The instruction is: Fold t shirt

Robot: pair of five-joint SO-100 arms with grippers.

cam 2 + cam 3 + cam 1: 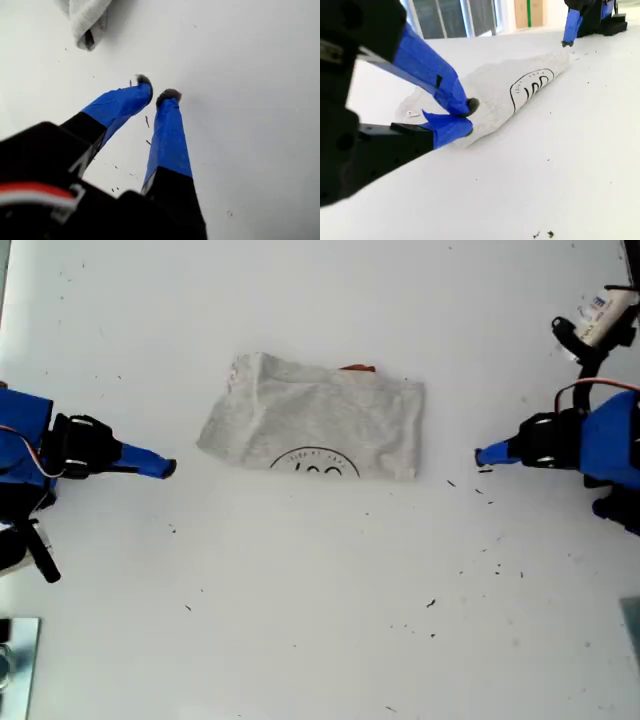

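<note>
White table (320, 620) around folded t shirt (320, 420)

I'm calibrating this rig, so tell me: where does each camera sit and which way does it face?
Exterior view: overhead, looking straight down on the table and t shirt; an arm shows at each side edge.
First wrist view: on my first gripper, looking down along its fingers at bare table, a shirt corner beyond.
Second wrist view: on my second gripper, low, facing across the shirt toward my first gripper.
Shared: all three show the t shirt.
</note>
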